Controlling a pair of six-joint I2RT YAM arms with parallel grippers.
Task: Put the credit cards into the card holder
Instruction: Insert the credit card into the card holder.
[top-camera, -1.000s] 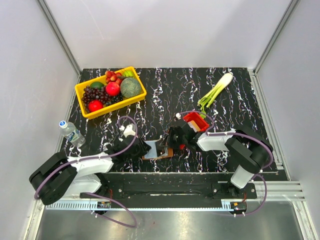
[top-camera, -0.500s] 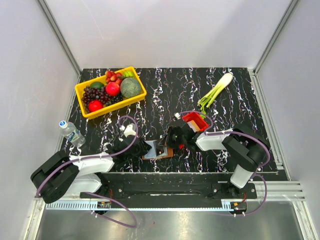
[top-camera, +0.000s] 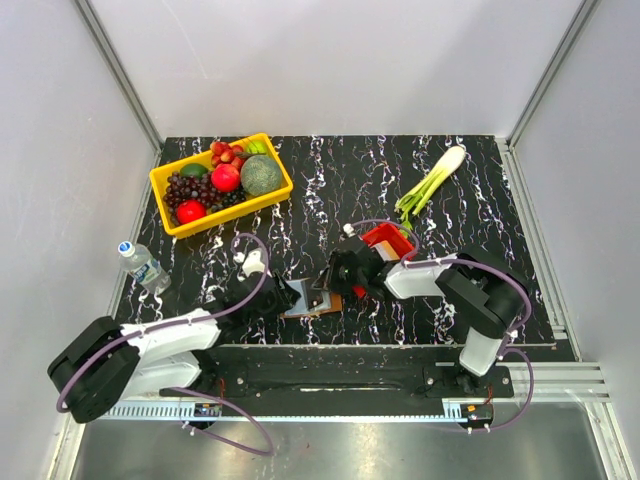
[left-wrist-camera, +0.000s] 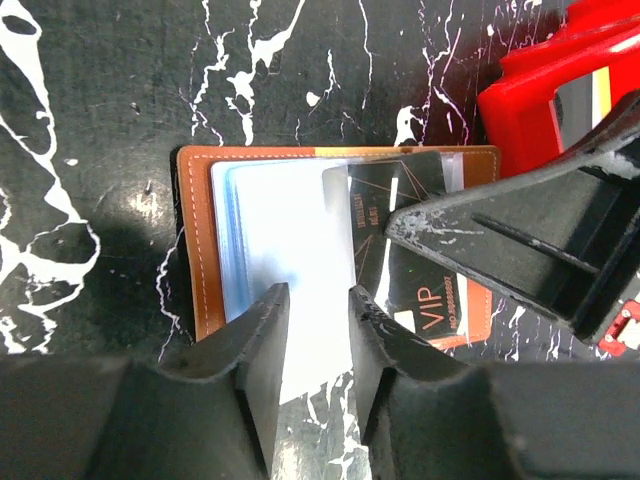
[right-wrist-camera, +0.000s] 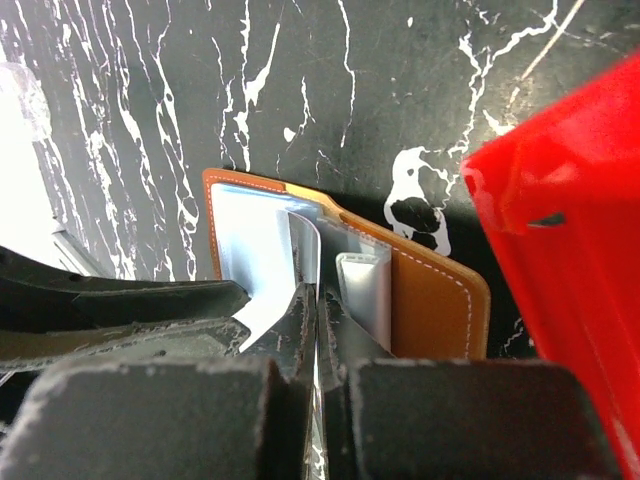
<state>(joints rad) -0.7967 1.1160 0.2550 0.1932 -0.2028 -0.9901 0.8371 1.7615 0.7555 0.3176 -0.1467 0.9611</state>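
Note:
The card holder lies open on the table near the front edge, a brown leather wallet with pale blue sleeves inside. My right gripper is shut on a black and orange VIP card, which stands on edge over the middle of the holder. In the right wrist view the card shows edge-on and slightly bowed. In the top view the right gripper is at the holder's right half. My left gripper is open, its fingers astride the pale sleeve at the holder's near edge.
A red plastic bin stands just right of the holder, close to the right gripper, and shows in both wrist views. A yellow fruit basket is at the back left, a water bottle at the left edge, a green onion at the back right.
My right gripper has moved a little to the left with the card, further over the holder. The left arm has shifted slightly; its gripper stays at the holder's left side.

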